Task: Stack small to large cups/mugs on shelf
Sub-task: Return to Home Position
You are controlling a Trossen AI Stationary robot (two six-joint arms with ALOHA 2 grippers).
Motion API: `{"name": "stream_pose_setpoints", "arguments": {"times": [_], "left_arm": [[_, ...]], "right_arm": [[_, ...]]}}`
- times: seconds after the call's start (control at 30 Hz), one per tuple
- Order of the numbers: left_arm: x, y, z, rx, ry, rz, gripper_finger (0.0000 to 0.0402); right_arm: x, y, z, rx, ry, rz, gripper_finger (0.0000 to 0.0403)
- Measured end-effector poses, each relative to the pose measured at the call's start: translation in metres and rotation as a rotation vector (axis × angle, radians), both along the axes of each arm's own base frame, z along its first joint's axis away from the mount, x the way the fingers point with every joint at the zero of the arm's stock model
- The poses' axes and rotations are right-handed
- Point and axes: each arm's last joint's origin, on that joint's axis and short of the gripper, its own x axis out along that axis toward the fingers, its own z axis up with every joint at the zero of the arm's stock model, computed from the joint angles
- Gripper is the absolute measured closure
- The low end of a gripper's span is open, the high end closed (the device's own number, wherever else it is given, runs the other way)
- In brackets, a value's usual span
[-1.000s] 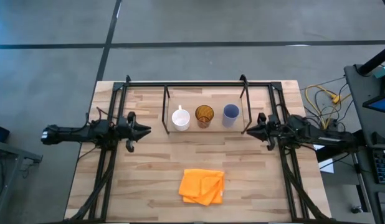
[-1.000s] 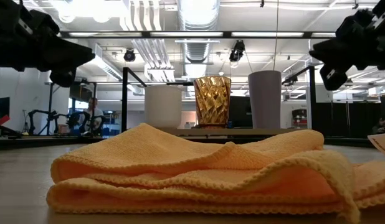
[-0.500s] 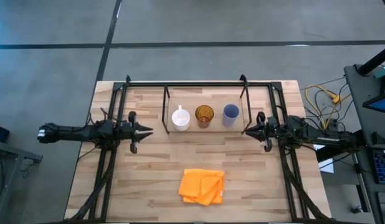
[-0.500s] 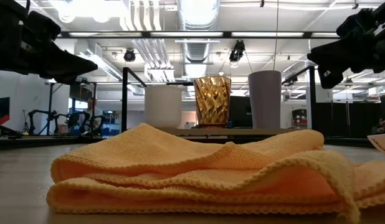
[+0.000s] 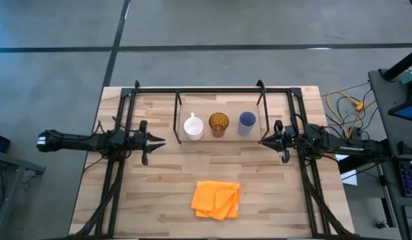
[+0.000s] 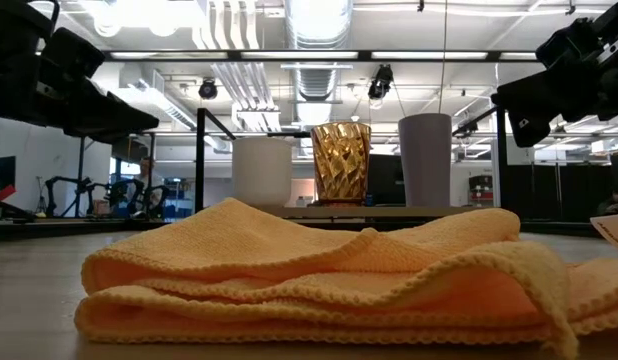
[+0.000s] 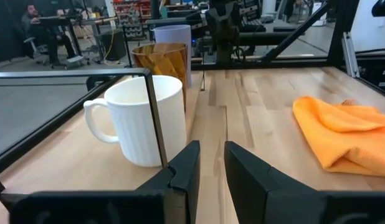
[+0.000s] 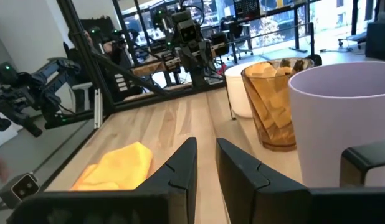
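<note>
Right, on the table [image 5: 166, 200] I see the shelf [image 6: 389, 211] at the back middle. The left gripper [image 5: 159, 141] sits off its left end and the right gripper [image 5: 263, 141] off its right, both empty, fingers narrowly apart. An orange cloth [image 5: 217, 199] lies up front, while the mug [image 5: 193, 127], tumbler [image 5: 219, 124] and cup [image 5: 247, 122] stand in a row on the shelf.

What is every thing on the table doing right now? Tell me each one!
white mug: upright on the shelf, nearest the left gripper.
amber tumbler: upright on the shelf, in the middle.
pale blue cup: upright on the shelf, nearest the right gripper.
shelf: standing, holding all three.
orange cloth: folded, lying on the table.
left gripper: fingers slightly apart, empty.
right gripper: fingers slightly apart, empty.
</note>
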Motion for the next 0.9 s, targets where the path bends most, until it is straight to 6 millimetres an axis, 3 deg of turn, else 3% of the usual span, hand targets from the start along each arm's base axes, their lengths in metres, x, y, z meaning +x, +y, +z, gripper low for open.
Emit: {"name": "stream_pose_setpoints", "arguments": {"times": [0.9], "left_arm": [[0.0007, 0.0, -0.0015, 0.001, 0.015, 0.0, 0.0343]], "right_arm": [[0.0, 0.0, 0.0002, 0.0, -0.001, 0.0, 0.0349]]}}
